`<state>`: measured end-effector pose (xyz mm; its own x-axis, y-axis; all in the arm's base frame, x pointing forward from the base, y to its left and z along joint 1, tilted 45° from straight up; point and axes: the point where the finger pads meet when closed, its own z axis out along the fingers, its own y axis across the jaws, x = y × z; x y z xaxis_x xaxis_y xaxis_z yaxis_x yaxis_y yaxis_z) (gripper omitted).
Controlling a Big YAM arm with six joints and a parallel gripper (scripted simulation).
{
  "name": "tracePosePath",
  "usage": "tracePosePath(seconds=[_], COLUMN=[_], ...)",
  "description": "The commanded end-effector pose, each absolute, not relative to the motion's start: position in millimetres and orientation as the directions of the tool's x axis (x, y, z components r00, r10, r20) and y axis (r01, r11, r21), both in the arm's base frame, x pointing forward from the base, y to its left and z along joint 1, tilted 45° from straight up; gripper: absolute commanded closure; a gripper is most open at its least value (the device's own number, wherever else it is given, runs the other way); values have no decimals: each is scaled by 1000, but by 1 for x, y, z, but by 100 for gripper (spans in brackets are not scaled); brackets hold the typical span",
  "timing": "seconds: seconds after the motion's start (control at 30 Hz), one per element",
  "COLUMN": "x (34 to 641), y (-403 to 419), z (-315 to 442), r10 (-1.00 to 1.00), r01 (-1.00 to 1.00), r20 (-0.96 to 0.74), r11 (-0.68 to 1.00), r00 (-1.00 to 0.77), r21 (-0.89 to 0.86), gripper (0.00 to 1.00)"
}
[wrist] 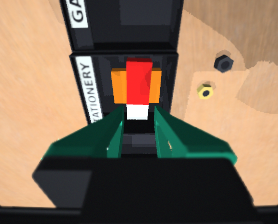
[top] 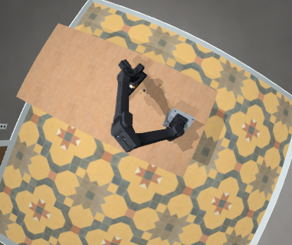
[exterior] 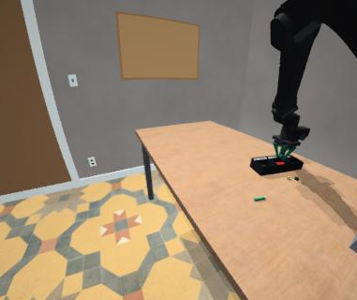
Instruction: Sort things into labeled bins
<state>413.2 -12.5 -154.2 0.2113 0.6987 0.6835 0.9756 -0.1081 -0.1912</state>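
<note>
From my remote station, the top view looks steeply down from high above, taking in the whole table (top: pixel 70 69) (exterior: pixel 199 159), the arm (top: pixel 122 99) (exterior: pixel 292 70) and the patterned floor around them. My exterior view stands lower and closer, off one end of the table, facing obliquely along its length toward the grey walls. My wrist view, the nearest, looks down past the green fingers into the black bins (wrist: pixel 174 87) (exterior: pixel 264 170). The exterior and wrist views share these bins.
</note>
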Motion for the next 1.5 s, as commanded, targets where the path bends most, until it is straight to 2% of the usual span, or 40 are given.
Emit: tracePosePath(seconds=[0.0, 0.63, 0.77, 1.47], x=[433, 435, 443, 439], y=[-36, -40, -51, -50], z=[-152, -152, -129, -143], r10=[701, 702, 710, 705], r01=[978, 978, 983, 979], r20=[682, 681, 680, 679], r11=[-139, -141, -139, -147], r00=[208, 207, 185, 202], r21=[-155, -152, -122, -139], gripper=[71, 71, 71, 71])
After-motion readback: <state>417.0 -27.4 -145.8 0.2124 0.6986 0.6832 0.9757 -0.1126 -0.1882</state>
